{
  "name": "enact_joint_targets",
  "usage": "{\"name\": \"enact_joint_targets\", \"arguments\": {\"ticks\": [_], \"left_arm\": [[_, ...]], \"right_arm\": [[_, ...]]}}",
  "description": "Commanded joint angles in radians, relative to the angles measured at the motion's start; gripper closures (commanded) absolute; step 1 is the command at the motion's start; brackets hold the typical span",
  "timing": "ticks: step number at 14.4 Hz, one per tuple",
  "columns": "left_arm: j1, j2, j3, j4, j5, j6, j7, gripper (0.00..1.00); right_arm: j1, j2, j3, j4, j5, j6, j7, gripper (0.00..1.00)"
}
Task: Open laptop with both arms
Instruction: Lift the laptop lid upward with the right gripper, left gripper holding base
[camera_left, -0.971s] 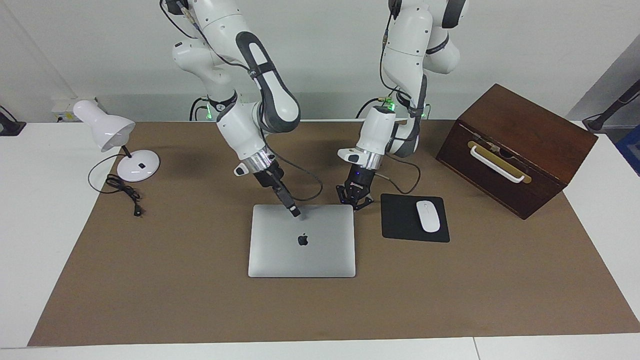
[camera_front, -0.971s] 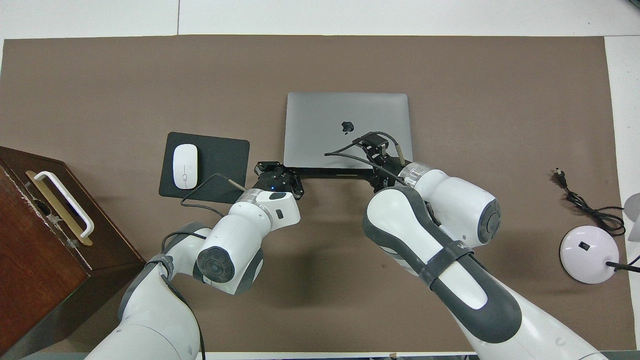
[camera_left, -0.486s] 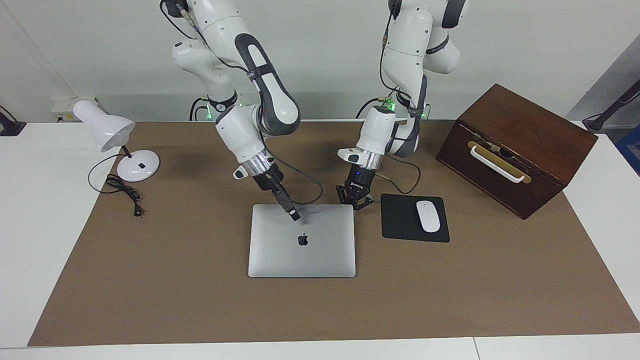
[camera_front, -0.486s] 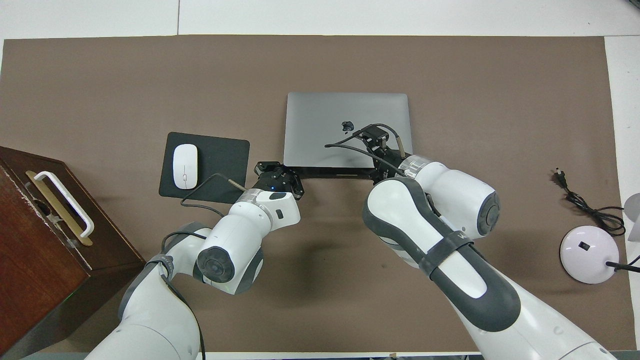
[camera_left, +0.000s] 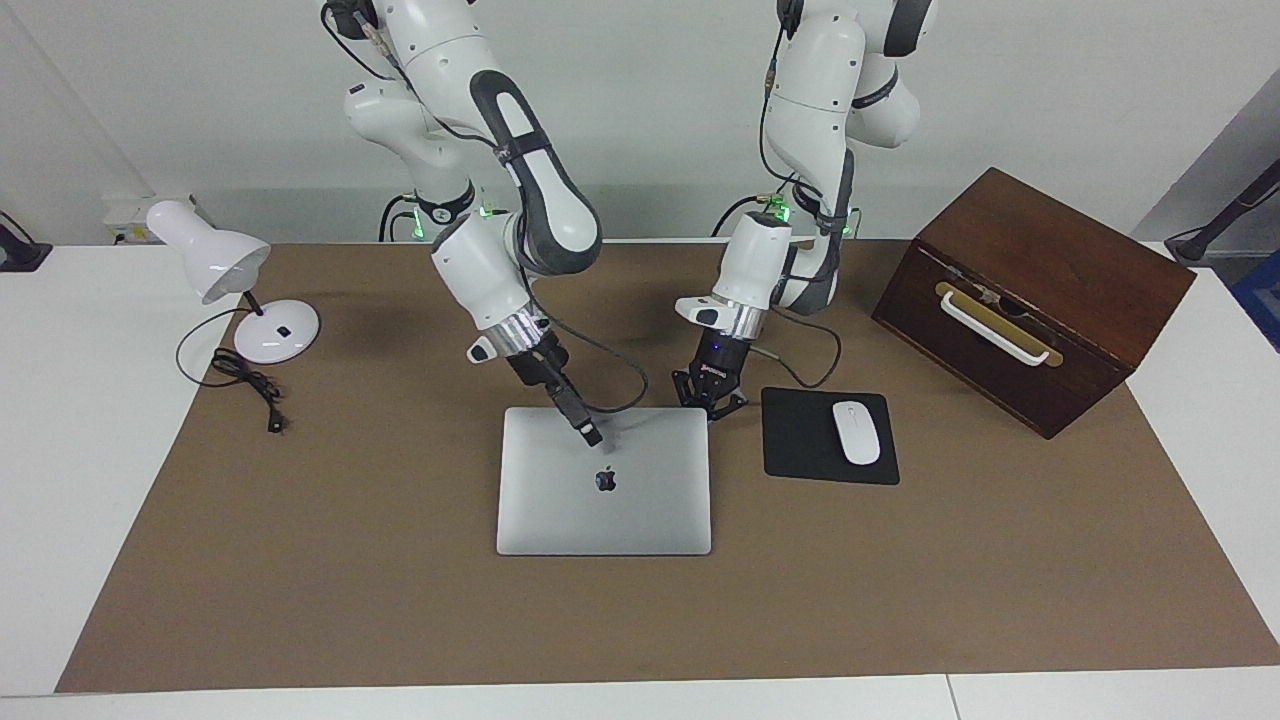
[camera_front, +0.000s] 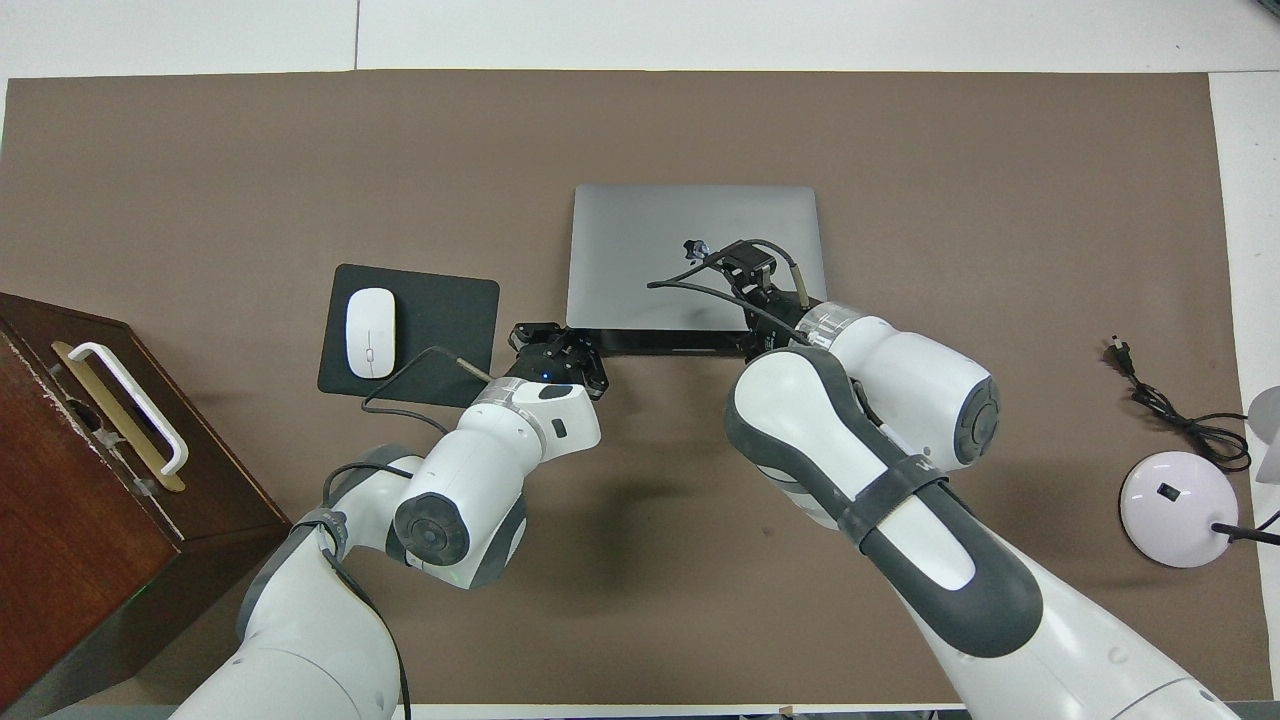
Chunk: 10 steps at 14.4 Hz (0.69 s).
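The laptop (camera_left: 604, 494) lies slightly open, silver lid up, mid-bench on the brown mat (camera_left: 400, 600). Open mat spreads toward 6 o'clock in the facing view; the mouse pad (camera_left: 800, 440) lies near at 3 o'clock. The right tool (camera_left: 593, 436), its closure unreadable, is over the lid. The left tool (camera_left: 709, 396), fingertips together, sits at the lid's 1 o'clock corner.

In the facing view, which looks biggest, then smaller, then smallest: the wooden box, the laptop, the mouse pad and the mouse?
1. Dark brown wooden box with a white handle.
2. Slightly open silver-grey laptop.
3. Flat black mouse pad.
4. Small white oval mouse, lying on the pad.
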Motion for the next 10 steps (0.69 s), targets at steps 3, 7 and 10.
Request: {"name": "enact_joint_targets", "arguments": {"ticks": [3, 7, 10], "left_arm": [[0.002, 0.039, 0.004, 0.022, -0.004, 0.014, 0.021, 1.0], [0.002, 0.041, 0.004, 0.022, -0.002, 0.014, 0.021, 1.0], [0.002, 0.041, 0.004, 0.022, -0.001, 0.014, 0.021, 1.0]], "right_arm": [[-0.034, 0.037, 0.013, 0.072, 0.031, 0.005, -0.056, 0.0], [-0.052, 0.039, 0.013, 0.102, 0.031, -0.004, -0.056, 0.0], [-0.054, 0.039, 0.013, 0.118, 0.028, -0.005, -0.056, 0.0]]}}
